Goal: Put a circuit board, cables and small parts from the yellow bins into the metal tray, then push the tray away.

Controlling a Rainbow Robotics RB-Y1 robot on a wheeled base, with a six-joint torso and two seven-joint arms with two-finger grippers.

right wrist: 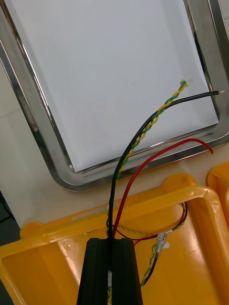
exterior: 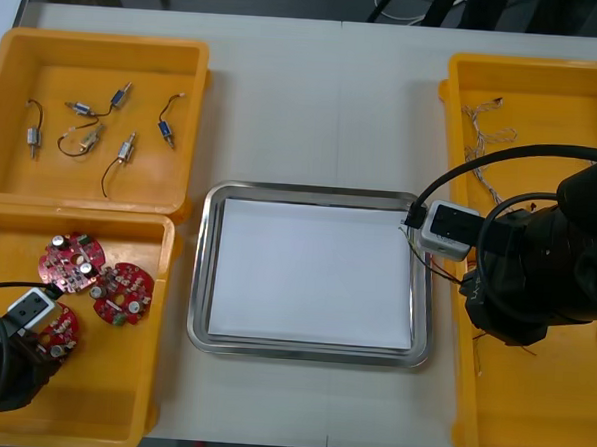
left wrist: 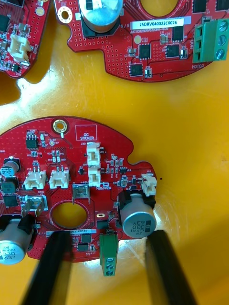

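"Over the metal tray's [exterior: 204, 269] right rim, what is hanging?"

"Cables [right wrist: 143, 128]: black, red and a green-and-yellow twist. The right gripper [right wrist: 113, 240] is clamping them above the yellow bin [right wrist: 157, 202] right of the tray, and the twist's end is reaching over its white inside."

"And left of the tray?"

"The left gripper [left wrist: 109, 236] is hovering, fingers apart, over a circuit board [left wrist: 71, 167] lying among others in the nearer bin [exterior: 158, 376]. Small metal parts [exterior: 83, 135] are lying in the farther bin [exterior: 197, 98]."

"Room?"

"Narrow strips of table [exterior: 315, 104] are showing either side of the tray, with wider table beyond its far rim."
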